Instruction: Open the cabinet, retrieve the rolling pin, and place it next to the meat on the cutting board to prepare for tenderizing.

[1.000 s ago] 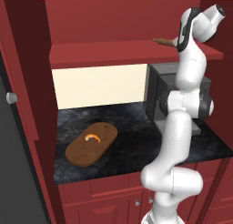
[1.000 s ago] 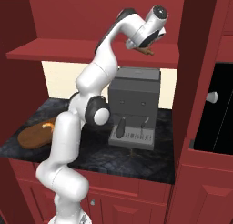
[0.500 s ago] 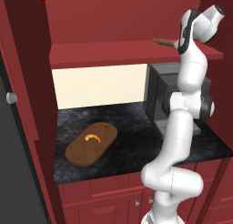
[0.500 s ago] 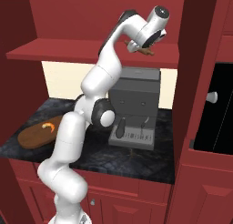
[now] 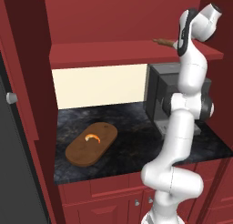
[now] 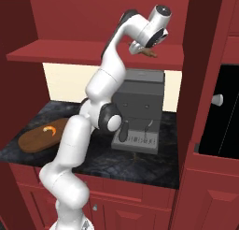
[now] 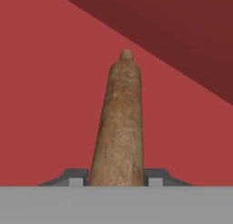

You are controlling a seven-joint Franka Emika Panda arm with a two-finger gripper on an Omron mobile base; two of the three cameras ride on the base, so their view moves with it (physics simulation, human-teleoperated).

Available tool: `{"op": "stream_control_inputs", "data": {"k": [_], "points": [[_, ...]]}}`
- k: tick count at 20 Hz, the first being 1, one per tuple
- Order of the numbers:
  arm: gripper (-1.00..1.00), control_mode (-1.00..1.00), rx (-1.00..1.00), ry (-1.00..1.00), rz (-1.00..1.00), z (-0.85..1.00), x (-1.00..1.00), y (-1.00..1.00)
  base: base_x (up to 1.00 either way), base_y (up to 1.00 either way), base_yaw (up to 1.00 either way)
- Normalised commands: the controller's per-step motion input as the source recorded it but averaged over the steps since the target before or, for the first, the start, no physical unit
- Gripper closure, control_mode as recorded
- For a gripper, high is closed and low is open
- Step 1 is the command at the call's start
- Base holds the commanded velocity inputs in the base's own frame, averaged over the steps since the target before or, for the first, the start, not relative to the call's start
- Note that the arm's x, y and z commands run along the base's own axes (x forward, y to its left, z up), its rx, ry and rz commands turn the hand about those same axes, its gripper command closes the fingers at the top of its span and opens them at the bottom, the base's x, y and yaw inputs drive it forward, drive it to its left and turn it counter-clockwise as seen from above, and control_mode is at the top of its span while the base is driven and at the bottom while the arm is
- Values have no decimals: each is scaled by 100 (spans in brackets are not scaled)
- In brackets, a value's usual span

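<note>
On the red shelf [image 5: 104, 53] of the open cabinet [image 5: 27, 59], in the left base view, the rolling pin [image 5: 164, 42] lies near the right end, its slim tip sticking out leftward past the raised white arm. Below, on the dark counter [image 5: 132, 141], the oval cutting board [image 5: 91, 144] lies flat with the meat [image 5: 93, 137] on top, well apart from the pin. A grey coffee machine [image 5: 161, 95] stands to the right of the board.

In the right base view, the gripper [image 6: 142, 47] is up at the shelf edge, and the brown pin juts out right at the hand. The board and the orange meat sit far down to the left on the counter.

In the hand view, the pin runs straight away between the two fingertips [image 7: 75, 176], which press against its sides: the jaws are closed narrow on the pin, which lies on the red shelf surface.
</note>
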Motion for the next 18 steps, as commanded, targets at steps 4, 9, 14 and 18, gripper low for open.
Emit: {"op": "stream_control_inputs", "data": {"k": [4,9,14,18], "points": [[100,-100,0,3,1,-13,-11,0,0,0,0],[100,-100,2,0,0,-1,-44,0,0,0,0],[100,-100,5,0,0,-17,-81,0,0,0,0],[100,-100,5,0,0,-60,-82,11,0,0,0]]}}
